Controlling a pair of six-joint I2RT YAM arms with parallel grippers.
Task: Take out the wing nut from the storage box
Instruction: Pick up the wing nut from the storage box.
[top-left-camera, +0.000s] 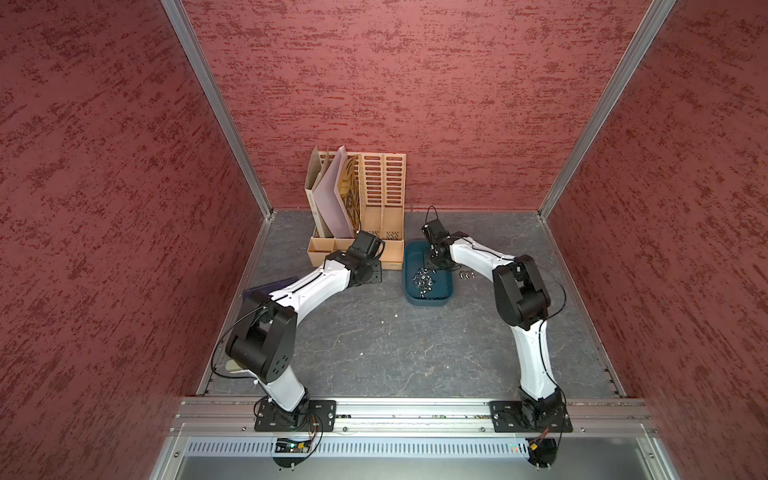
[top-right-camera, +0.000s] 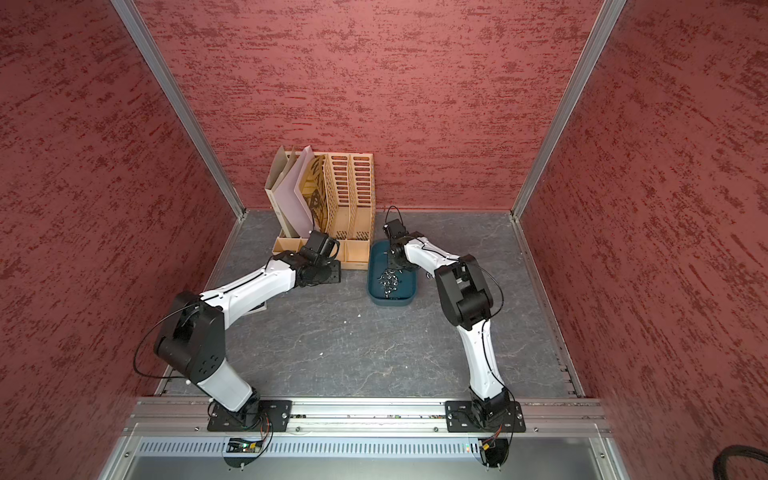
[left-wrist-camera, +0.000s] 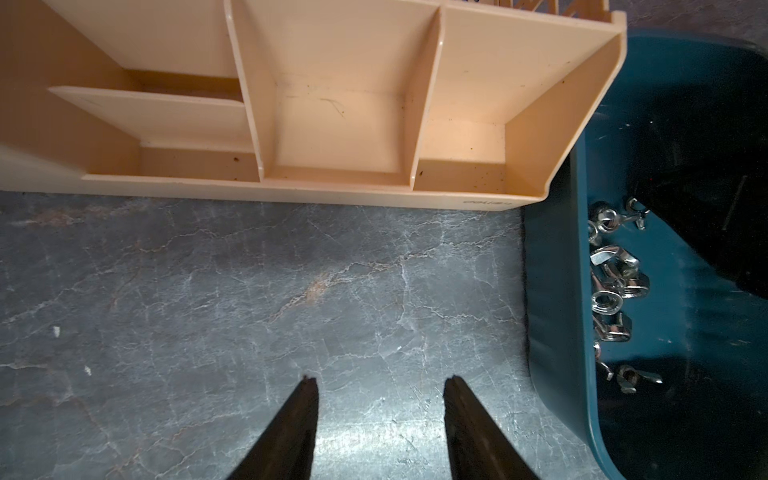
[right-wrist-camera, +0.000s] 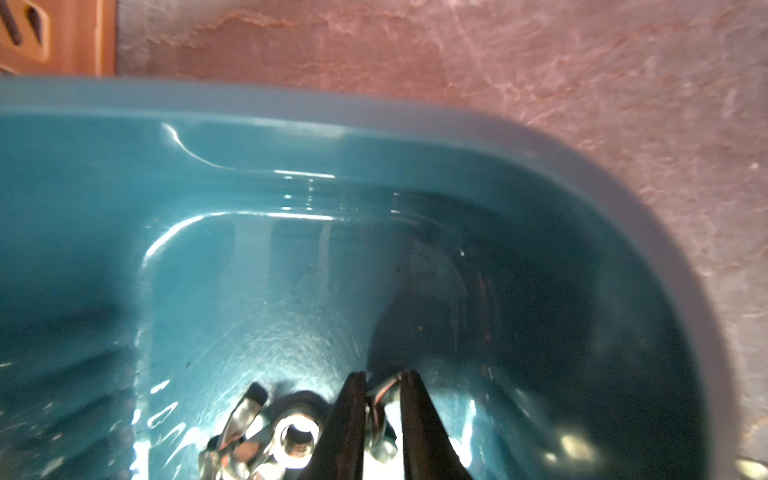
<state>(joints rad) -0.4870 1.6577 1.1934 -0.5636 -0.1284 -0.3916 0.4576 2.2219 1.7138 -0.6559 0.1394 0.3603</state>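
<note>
Between rough red walls (top-left-camera: 415, 83), the flat grey worktop (top-left-camera: 374, 345) looks like cracked stone, with lots of bare room in front. A smooth teal storage box (top-left-camera: 432, 302) with round corners sits beside a slotted beige organiser (top-left-camera: 392, 187). Inside the box, the right end effector (right-wrist-camera: 384, 378) is part open around a shiny wing nut (right-wrist-camera: 379, 440). The left end effector (left-wrist-camera: 380, 380) hangs with fingers apart over bare worktop

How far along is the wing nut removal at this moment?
Done: a few wing nuts lie on the table beside the box. In hand: the right gripper, low inside the box, is part open around another nut. Left: lifting it out; a pile is inside too. The left gripper hangs open over bare table.
</note>
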